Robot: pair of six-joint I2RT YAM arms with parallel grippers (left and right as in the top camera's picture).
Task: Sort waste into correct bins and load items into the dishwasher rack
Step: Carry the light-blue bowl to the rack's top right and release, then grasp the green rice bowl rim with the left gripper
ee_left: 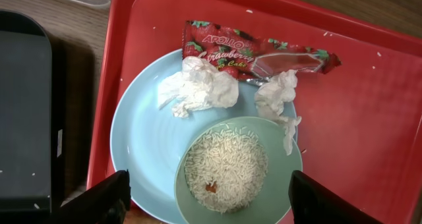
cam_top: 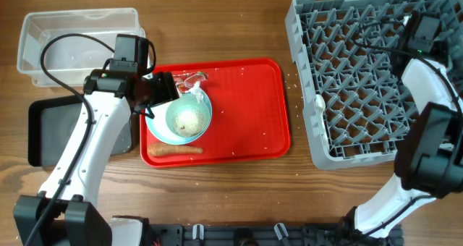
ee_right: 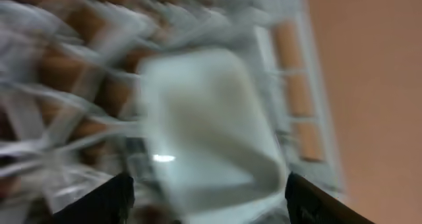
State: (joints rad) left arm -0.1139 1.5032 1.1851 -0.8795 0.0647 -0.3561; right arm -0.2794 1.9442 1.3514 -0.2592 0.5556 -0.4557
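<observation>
A light-blue plate (cam_top: 160,126) sits on the left of the red serving tray and carries a pale-green bowl (cam_top: 189,119) of white rice (ee_left: 224,166). Crumpled red-and-white wrappers (ee_left: 250,53) and white paper (ee_left: 198,89) lie at the plate's far rim. An orange-brown stick (cam_top: 173,150) lies on the tray's front edge. My left gripper (ee_left: 208,197) is open and empty above the plate and bowl. A white spoon (cam_top: 320,103) lies at the left edge of the grey rack (cam_top: 362,79). My right gripper (cam_top: 422,30) is over the rack's far right; its view is blurred. The light-blue bowl and yellow cup are out of view.
The clear tub (cam_top: 72,36) stands at the far left. The black tray (cam_top: 43,130) lies in front of it, partly under my left arm. The red serving tray (cam_top: 246,108) lies between these bins and the rack. Loose grains lie scattered on it.
</observation>
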